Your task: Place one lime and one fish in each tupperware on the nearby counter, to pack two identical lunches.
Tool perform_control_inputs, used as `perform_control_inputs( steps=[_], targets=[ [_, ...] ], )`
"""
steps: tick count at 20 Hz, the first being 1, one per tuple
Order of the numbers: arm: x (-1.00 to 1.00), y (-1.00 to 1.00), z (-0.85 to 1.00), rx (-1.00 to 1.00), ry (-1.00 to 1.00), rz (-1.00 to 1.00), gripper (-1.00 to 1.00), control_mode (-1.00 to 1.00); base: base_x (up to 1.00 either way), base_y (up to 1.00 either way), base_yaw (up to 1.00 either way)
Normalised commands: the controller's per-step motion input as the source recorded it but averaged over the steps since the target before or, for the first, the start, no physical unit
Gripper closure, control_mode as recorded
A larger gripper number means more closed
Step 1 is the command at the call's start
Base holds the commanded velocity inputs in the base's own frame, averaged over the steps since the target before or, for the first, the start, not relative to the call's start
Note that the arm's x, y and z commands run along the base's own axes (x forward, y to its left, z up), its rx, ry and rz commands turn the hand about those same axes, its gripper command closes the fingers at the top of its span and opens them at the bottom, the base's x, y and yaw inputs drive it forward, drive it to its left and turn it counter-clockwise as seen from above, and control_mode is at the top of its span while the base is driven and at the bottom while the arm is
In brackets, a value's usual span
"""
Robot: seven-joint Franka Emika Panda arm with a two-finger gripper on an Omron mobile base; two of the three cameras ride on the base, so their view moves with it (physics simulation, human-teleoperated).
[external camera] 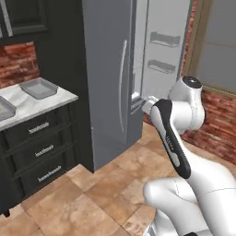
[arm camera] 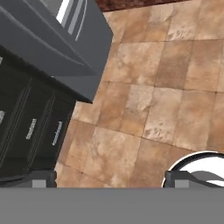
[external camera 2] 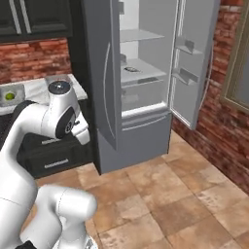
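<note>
Drawer handles are plain silver bars. Both grey trays sit on the marble counter left of the fridge, one holding a lime. Gripper fingers spread wide, empty, over the floor tiles.

The desk is a white-grey veined marble top over black drawers with silver bar handles, at nine o'clock in the left base view. Two shallow grey trays lie on it: one tray toward the back at ten o'clock, the other tray at the picture's left edge, apart from the first. In the right base view a lime rests inside a tray at nine o'clock. In the open fridge, a small dark thing lies on the middle shelf, too small to tell.
</note>
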Motion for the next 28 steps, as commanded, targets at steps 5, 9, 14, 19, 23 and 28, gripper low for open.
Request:
perform_control_inputs(
  steps=[5, 9, 14, 19, 23, 28],
  targets=[
    [0.00, 0.00, 0.00, 0.00, 0.00, 0.00, -1.00, 1.00, 0.12, -1.00, -0.41],
    [0.00, 0.00, 0.00, 0.00, 0.00, 0.00, -1.00, 1.00, 0.92, -1.00, -0.14],
    [0.00, 0.00, 0.00, 0.00, 0.00, 0.00, -1.00, 1.00, 1.00, -0.61, 0.16],
    [0.00, 0.00, 0.00, 0.00, 0.00, 0.00, -1.00, 1.00, 1.00, -0.16, 0.39],
    [0.00, 0.00, 0.00, 0.00, 0.00, 0.00, -1.00, 1.00, 0.91, 0.00, 0.52],
    [0.00, 0.00, 0.00, 0.00, 0.00, 0.00, -1.00, 1.00, 0.99, -0.01, 0.46]
  ],
)
